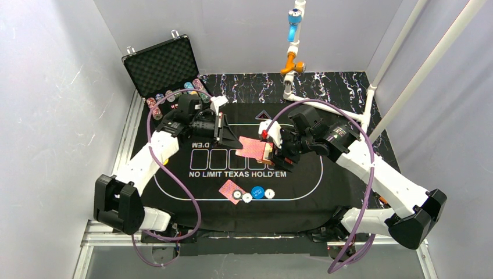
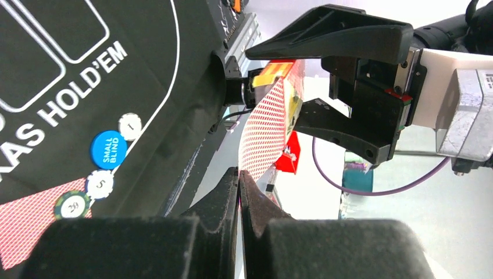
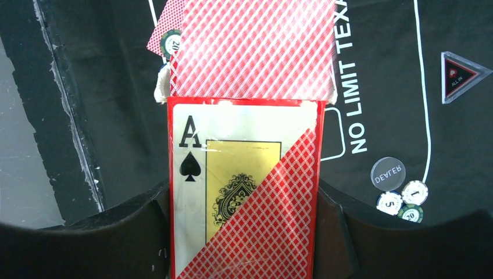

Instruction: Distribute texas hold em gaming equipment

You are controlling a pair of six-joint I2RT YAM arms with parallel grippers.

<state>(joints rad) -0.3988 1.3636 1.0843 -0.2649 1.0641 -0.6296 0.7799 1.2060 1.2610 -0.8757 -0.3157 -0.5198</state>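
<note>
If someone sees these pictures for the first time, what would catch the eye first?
Over the middle of the black mat, the right gripper clamps the deck, whose ace-of-spades face fills the right wrist view. The left gripper pinches a red-backed card that sticks out of the deck. Nearer the arms, a blue small-blind button lies close to a second card.

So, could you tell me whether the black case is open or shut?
Open: the black case has its foam-lined lid raised towards the camera.
</note>
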